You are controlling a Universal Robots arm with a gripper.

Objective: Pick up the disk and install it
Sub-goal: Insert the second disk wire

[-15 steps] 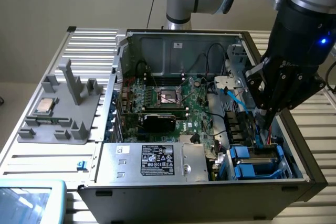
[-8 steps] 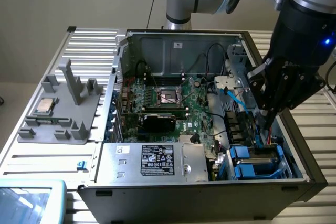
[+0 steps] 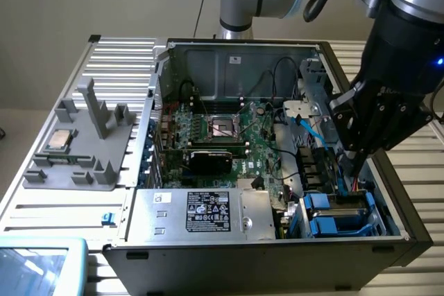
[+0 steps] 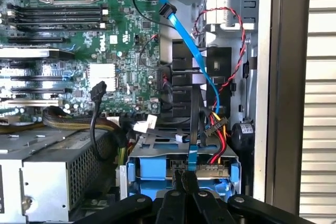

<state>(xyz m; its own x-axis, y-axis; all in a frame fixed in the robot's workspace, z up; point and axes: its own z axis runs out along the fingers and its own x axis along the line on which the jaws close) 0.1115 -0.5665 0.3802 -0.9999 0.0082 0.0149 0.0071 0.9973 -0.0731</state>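
Motherboard point(image 3: 229, 136) lies leftward, the disk point(image 3: 340, 214) with blue rails already sits in the case's lower drive bay, and the gripper point(image 4: 187, 182), fingers clenched and empty, should press squarely on its rear edge, avoiding cables.

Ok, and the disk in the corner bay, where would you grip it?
Probably take the disk across its blue rails on two sides, coming straight down through the open case. It sits low in the bay, hemmed by the case wall and cables, leaving its upper face free.
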